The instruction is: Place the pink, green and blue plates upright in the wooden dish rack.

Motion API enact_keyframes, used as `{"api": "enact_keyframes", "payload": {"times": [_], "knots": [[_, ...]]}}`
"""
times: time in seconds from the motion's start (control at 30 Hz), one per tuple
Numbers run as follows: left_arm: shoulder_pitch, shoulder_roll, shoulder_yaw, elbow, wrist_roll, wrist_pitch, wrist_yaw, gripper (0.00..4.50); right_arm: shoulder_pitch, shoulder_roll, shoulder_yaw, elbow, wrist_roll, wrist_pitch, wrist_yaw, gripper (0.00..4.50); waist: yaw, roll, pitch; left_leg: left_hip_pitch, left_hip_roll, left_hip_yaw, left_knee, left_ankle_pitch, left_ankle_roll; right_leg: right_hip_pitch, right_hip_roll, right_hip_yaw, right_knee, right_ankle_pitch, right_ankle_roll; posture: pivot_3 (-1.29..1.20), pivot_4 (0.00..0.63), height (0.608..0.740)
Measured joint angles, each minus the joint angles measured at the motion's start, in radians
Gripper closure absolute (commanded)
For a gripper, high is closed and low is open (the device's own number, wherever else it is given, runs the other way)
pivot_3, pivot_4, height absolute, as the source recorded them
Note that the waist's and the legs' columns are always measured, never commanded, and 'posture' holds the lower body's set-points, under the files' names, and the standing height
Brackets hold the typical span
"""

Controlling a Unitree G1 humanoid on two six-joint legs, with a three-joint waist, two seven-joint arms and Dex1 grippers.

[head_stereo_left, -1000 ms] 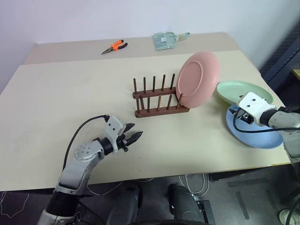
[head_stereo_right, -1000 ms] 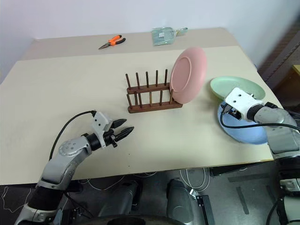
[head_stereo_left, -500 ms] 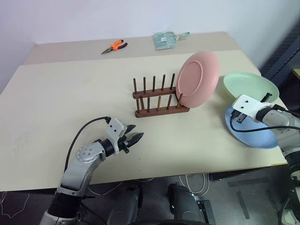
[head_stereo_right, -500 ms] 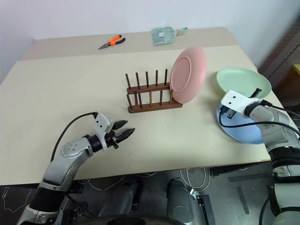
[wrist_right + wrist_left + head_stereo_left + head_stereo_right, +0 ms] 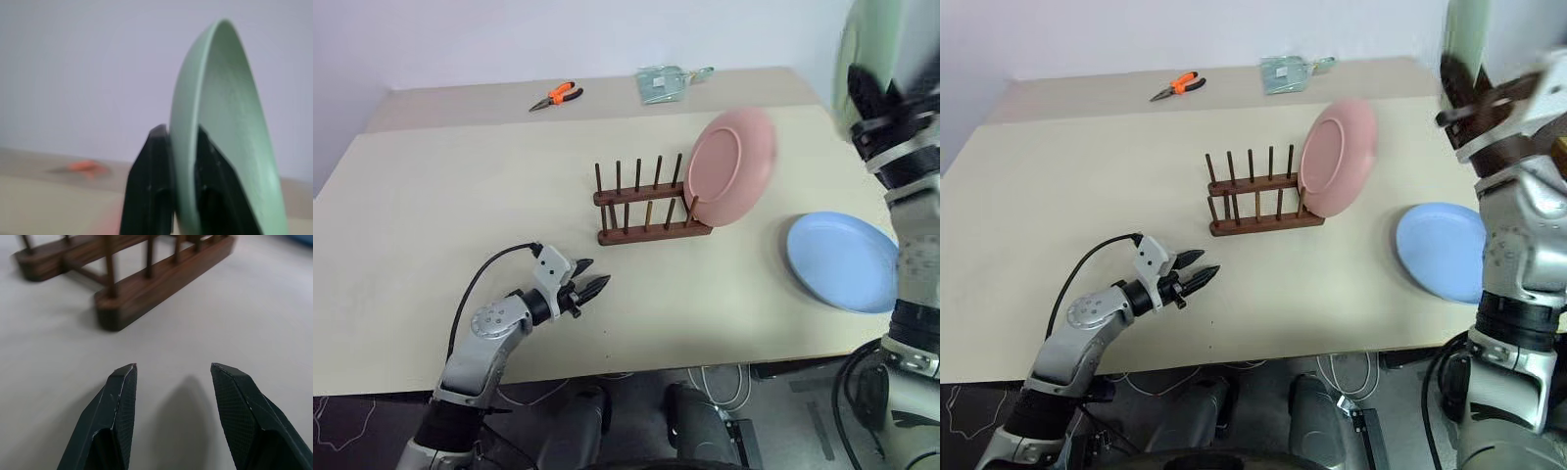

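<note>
The pink plate (image 5: 732, 166) stands upright at the right end of the wooden dish rack (image 5: 641, 211), leaning on its last pegs. On the table to the right lies the blue plate (image 5: 842, 260), flat. My right gripper (image 5: 183, 161) is shut on the rim of the green plate (image 5: 230, 127), which it holds on edge high above the table's right side (image 5: 867, 39). Near the front edge, left of the rack, my left gripper (image 5: 590, 289) hovers low over the table. It is open with nothing between its fingers (image 5: 122, 391).
Orange pliers (image 5: 555, 96) and a clear packet (image 5: 661, 83) lie at the back of the beige table (image 5: 460, 196). Several rack slots to the left of the pink plate stand free. The table's right edge runs just past the blue plate.
My right gripper closed on the green plate's rim and lifted it off the table, swinging it high and onto its edge. The left arm has stayed put.
</note>
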Motion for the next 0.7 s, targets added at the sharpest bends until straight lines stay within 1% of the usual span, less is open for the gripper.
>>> {"api": "enact_keyframes", "payload": {"times": [0.03,0.13,0.17,0.27,0.37,0.5,0.63,0.7], "knots": [[-0.001,0.0,0.0,0.003,0.0,-0.006,0.0,2.06,0.0,0.027,0.001,-0.052,0.121,0.045,-0.028,4.43,0.0,0.0,0.0,0.0,0.0,0.0,0.0,0.0,0.0,0.0,0.0,0.0,0.0,0.0,0.0,0.0,0.15,0.739],[0.001,-0.001,0.001,0.003,0.004,-0.011,0.0,2.06,-0.002,0.084,0.024,-0.167,0.361,0.105,-0.107,4.43,-0.003,0.0,0.0,0.0,0.0,0.0,0.0,0.0,0.0,0.0,0.0,0.0,0.0,-0.001,-0.002,0.0,0.15,0.739],[0.003,0.0,0.002,0.003,0.005,-0.012,0.001,2.06,-0.012,0.129,0.05,-0.197,0.44,0.109,-0.149,4.43,-0.008,0.001,0.0,0.001,0.001,0.0,0.0,0.0,0.0,-0.001,0.0,0.0,0.001,-0.001,-0.002,0.0,0.15,0.739],[0.009,-0.007,0.001,0.002,0.008,-0.014,0.002,2.06,-0.034,0.224,0.149,-0.259,0.589,0.108,-0.262,4.43,-0.015,0.001,0.0,0.001,0.001,0.0,0.0,0.0,0.0,-0.001,0.0,0.0,0.001,0.0,-0.002,0.0,0.15,0.739],[0.011,-0.009,0.001,0.0,0.009,-0.016,0.004,2.06,-0.039,0.244,0.228,-0.286,0.603,0.109,-0.325,4.43,-0.017,0.001,-0.001,0.0,0.0,0.0,0.0,0.0,0.0,-0.001,0.0,0.0,0.001,0.0,-0.001,0.0,0.15,0.739],[0.014,-0.011,0.002,-0.002,0.01,-0.016,0.015,2.06,-0.03,0.247,0.276,-0.289,0.581,0.11,-0.351,4.43,-0.02,0.001,-0.001,0.0,0.0,0.0,0.0,0.0,0.0,-0.001,0.0,0.0,0.001,0.0,0.0,0.0,0.15,0.739],[0.019,-0.011,0.002,-0.007,0.01,-0.016,0.02,2.06,-0.013,0.245,0.325,-0.289,0.49,0.115,-0.38,4.43,-0.023,0.001,-0.001,0.0,0.0,0.0,0.0,0.0,0.0,-0.002,0.001,0.0,0.001,0.0,-0.001,0.0,0.15,0.739],[0.019,-0.014,0.002,-0.007,0.009,-0.015,0.02,2.06,-0.011,0.245,0.348,-0.268,0.418,0.117,-0.398,4.43,-0.023,0.001,-0.001,0.0,0.0,0.0,0.0,0.0,0.0,-0.002,0.001,0.0,0.001,0.0,0.0,0.0,0.15,0.739]]}}
